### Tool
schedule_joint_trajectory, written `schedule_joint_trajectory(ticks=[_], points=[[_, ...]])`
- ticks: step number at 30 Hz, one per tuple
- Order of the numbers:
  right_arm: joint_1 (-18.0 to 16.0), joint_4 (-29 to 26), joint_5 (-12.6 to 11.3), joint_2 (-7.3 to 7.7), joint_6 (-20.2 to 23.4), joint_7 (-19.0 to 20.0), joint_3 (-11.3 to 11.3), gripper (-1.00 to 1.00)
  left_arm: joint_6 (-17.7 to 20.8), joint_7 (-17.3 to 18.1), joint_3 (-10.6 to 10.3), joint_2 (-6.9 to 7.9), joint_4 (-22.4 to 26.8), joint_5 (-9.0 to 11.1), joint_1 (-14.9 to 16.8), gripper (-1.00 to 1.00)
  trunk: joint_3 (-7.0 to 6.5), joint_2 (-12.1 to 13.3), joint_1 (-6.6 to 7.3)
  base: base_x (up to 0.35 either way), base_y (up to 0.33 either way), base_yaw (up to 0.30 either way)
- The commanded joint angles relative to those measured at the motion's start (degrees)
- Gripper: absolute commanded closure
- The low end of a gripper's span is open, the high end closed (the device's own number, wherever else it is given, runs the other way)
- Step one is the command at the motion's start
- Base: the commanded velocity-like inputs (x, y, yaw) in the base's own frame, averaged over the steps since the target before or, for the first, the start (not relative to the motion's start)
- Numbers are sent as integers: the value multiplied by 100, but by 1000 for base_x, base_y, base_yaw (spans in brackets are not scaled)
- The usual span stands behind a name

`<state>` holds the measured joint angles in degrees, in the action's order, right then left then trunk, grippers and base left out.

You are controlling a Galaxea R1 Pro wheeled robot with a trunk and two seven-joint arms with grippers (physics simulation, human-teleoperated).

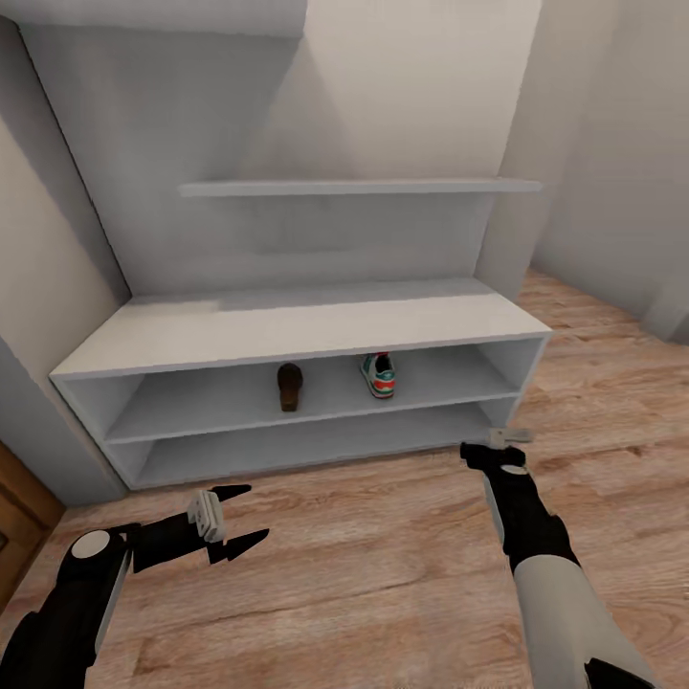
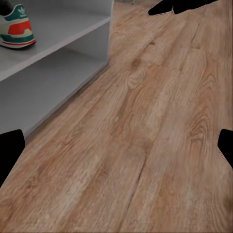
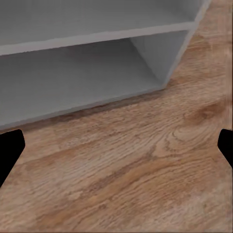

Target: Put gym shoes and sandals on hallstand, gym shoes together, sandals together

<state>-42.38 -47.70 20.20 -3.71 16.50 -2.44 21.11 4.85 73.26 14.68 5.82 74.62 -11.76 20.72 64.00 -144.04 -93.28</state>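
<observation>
While both arms hang low over the corridor floor [image 1: 383,565], neither holds anything. Left gripper [image 1: 242,520] sits at about 7 o'clock in the head view, fingers spread apart, pointing toward 3 o'clock, above bare planks. Its wrist view shows two dark fingertips [image 2: 10,150] wide apart at the picture edges, with wood grain between them. Right gripper [image 1: 496,448] is at about 4 o'clock, just in front of the hallstand [image 1: 287,330] near its right end post; from the head view I cannot tell its jaw gap, but the right wrist view has dark fingertips [image 3: 9,150] at opposite edges, so apart, nothing between them but floor.

On the hallstand, upper open tier: one sandal [image 1: 290,386], dark brown, roughly centre, and one gym shoe [image 1: 379,375], white with green and red-orange, to its 3 o'clock side, a gap between them. Both heels face out. Gym shoe also shows in the left wrist view [image 2: 16,26], resting on that shelf. Lower tier and flat top are bare. Thin wall shelf [image 1: 359,187] runs above, at 12 o'clock. Wooden door edge [image 1: 19,522] at 8 o'clock.
</observation>
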Motion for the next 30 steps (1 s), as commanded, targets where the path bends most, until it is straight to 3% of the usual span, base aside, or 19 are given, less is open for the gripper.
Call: schedule_joint_trajectory(ticks=[1,2,6,19,25,30], points=[[71,18,40,-7,-485,1,15,-100,52,30,9,-1,9,-19,2,-100,4,-2,1,0,0,-297],[126,41,39,-7,-765,0,15,-100,52,30,9,-1,9,-19,2,-100,3,-2,1,0,0,-298],[400,152,37,-7,-1226,-2,16,-100,52,30,9,-2,9,-19,2,-100,-4,-2,1,0,0,-299],[596,284,28,-7,-1350,-24,91,-100,57,30,9,-2,9,-19,2,-100,-47,-2,1,0,0,-299],[599,286,35,-7,-1351,-24,718,-100,60,30,9,-2,9,-19,2,-100,-70,-2,1,0,0,-300],[599,281,36,-7,-1351,-20,900,-100,60,30,9,-2,9,-19,2,-100,-85,-2,1,0,0,-246]])
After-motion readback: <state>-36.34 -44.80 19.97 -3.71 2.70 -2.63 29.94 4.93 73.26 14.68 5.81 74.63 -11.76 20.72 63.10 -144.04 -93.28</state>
